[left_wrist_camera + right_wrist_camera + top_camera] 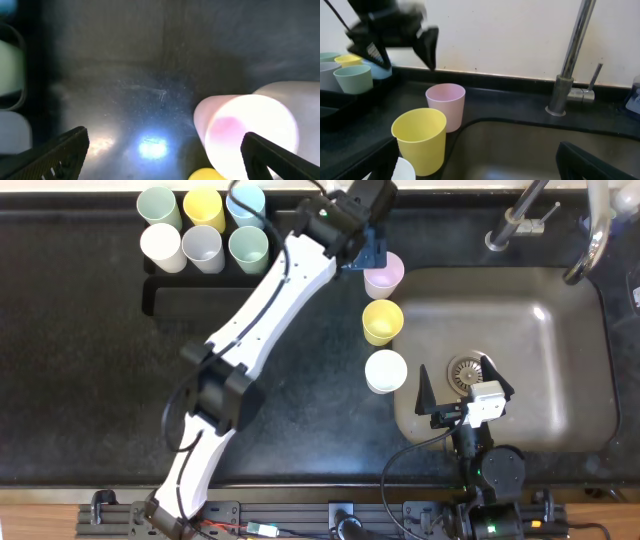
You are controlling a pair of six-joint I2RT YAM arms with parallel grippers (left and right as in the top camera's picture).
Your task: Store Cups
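Top view: we list three cups in a column along the 9 o'clock rim of the sink, with the pink cup at 12, the yellow cup in the middle and the white cup at 6. The right claw is wide and empty, over the sink.

Left wrist view: the left claw is spread wide and holds nothing. The pink cup is near one finger.

Right wrist view: the left claw hangs above the bench, at 10 o'clock from the pink cup.

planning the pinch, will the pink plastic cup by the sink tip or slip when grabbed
The pink plastic cup stands upright and empty, so it is probably light and could tip if nudged near its rim. Its smooth, tapered wall looks slippery and might slide through the fingers.
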